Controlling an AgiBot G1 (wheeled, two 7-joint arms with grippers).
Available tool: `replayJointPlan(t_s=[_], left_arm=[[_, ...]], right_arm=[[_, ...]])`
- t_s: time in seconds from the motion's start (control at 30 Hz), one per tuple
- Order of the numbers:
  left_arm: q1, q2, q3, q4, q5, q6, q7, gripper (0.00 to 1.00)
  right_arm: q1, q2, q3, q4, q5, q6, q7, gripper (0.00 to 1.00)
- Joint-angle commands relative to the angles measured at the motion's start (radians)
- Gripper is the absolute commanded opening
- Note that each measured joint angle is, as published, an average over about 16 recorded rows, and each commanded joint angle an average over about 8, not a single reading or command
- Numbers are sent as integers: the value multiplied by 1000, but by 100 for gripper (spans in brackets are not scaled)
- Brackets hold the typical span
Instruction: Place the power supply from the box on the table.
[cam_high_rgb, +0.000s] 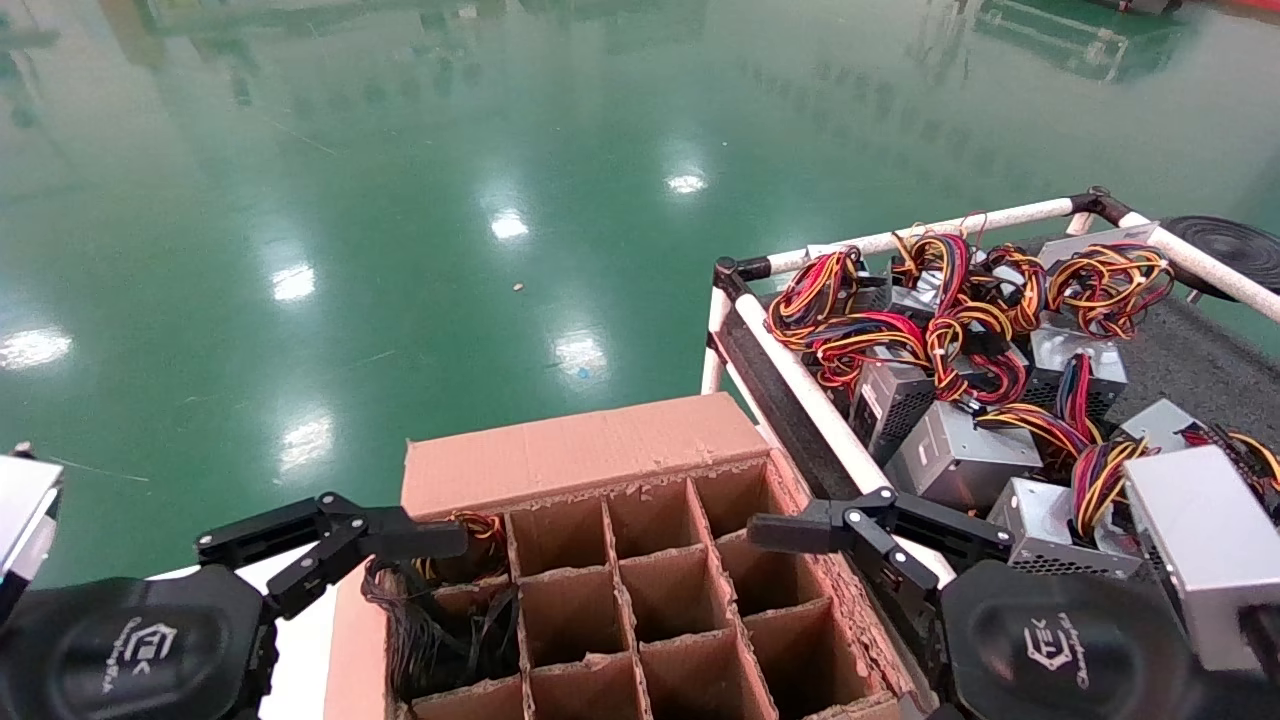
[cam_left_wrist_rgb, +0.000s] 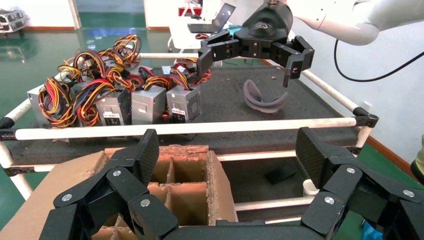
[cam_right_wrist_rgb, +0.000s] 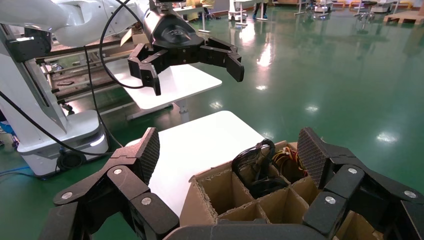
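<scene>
- Your left gripper (cam_high_rgb: 400, 540) hangs over the left side of the box (cam_high_rgb: 590, 455), and its fingers are spread wide with nothing between them.
- Your right gripper (cam_high_rgb: 800, 530) hangs over the right edge of the box, next to the table rail, and its fingers are also wide open and hold nothing.
- You can see the same thing from each wrist: the left gripper (cam_right_wrist_rgb: 192, 67) shows far off in the right wrist view with its fingers apart, and the right gripper (cam_left_wrist_rgb: 250, 60) shows far off in the left wrist view with its fingers apart.
- The box is a big brown carton with torn cardboard walls that make square cells.
- Most cells that you can see look bare inside.
- The power supply (cam_high_rgb: 440, 625) sits down in the cells on the left side of the box, under your left gripper.
- You mostly see its bunch of black cables (cam_right_wrist_rgb: 257, 167) sticking up; its metal body is hard to make out.
- Some red and yellow wires (cam_high_rgb: 480, 525) poke out of the far left cell.
- The table (cam_high_rgb: 1220, 350) is on your right, just beside the box, dark and speckled with white pipe rails (cam_high_rgb: 810, 405) around it.
- Many silver units (cam_high_rgb: 960, 455) with red, yellow and orange wires lie piled on the table.
- A dark curved thing (cam_left_wrist_rgb: 262, 100) lies alone on the table.
- A white tabletop (cam_right_wrist_rgb: 200, 145) is next to the box on the left side.
</scene>
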Motion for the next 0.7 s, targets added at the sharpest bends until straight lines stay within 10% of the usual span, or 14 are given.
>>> replayJointPlan(t_s=[0.03,0.23,0.5,0.7], left_arm=[[0,0,0,0,0,0,0,100],[0,0,0,0,0,0,0,100],[0,0,0,0,0,0,0,8],[0,0,0,0,0,0,0,0]], right_arm=[[0,0,0,0,0,0,0,100],[0,0,0,0,0,0,0,100],[0,0,0,0,0,0,0,100],[0,0,0,0,0,0,0,100]])
